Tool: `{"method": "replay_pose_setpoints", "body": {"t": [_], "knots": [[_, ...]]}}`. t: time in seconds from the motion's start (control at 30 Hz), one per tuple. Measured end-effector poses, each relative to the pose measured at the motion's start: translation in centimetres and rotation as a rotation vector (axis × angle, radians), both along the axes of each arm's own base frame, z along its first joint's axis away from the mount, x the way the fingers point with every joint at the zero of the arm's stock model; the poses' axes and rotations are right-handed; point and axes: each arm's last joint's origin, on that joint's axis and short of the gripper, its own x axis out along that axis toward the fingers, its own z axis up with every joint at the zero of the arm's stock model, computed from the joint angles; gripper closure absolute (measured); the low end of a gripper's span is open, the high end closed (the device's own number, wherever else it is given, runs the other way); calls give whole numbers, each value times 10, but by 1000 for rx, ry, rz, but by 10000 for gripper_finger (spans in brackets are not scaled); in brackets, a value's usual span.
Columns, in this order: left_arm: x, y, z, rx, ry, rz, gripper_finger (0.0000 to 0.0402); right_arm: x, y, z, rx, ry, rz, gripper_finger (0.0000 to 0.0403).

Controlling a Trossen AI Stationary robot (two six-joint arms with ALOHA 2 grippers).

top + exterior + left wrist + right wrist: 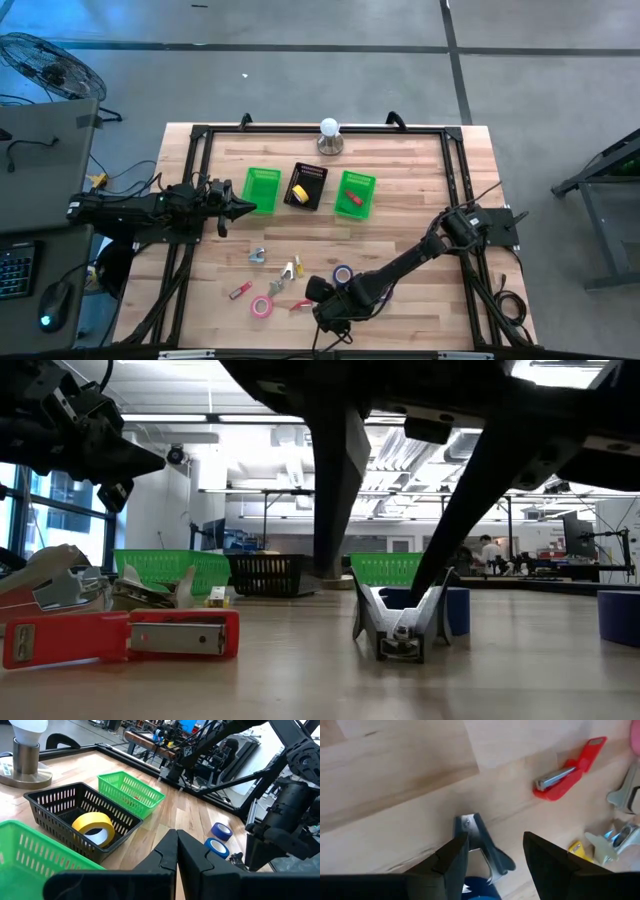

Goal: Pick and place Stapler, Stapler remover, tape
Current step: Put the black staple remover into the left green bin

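High view. The right pincer (318, 300) hangs over the near part of the tabletop (420, 215), close to a scatter of a red stapler (239, 292), a pink tape roll (262, 306) and a blue tape roll (343, 273). The left pincer (244, 207) waits well apart, beside the left green basket (262, 188). Of the three baskets, the black basket (306, 186) holds a yellow tape roll (299, 191); the right green basket (355, 193) holds a red object.

Low view. A dark stapler remover (402, 622) stands on the tabletop directly beneath the right arm's two fingers, which straddle it without touching.

Left wrist view. The left pincer's fingers (165, 857) are pressed together, holding nothing.

Right wrist view. The right pincer stands open, empty. The stapler remover lies just ahead of the gap, nearer one finger; its long axis runs roughly along the fingers' direction, slightly skewed. Judged from this, the right arm is far the nearer, and the grasp depends on centring the gap over the remover before closing.
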Motion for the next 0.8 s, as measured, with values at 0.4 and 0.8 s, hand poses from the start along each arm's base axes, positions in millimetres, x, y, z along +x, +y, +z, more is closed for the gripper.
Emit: {"method": "replay_pose_setpoints", "body": {"t": [0.4,0.8], "knots": [[0,-1,0,-7,1,-18,400,-6,7,-1,7,21,-8,221],[0,-1,0,-7,0,-17,400,-3,6,-9,14,43,-2,221]]}}
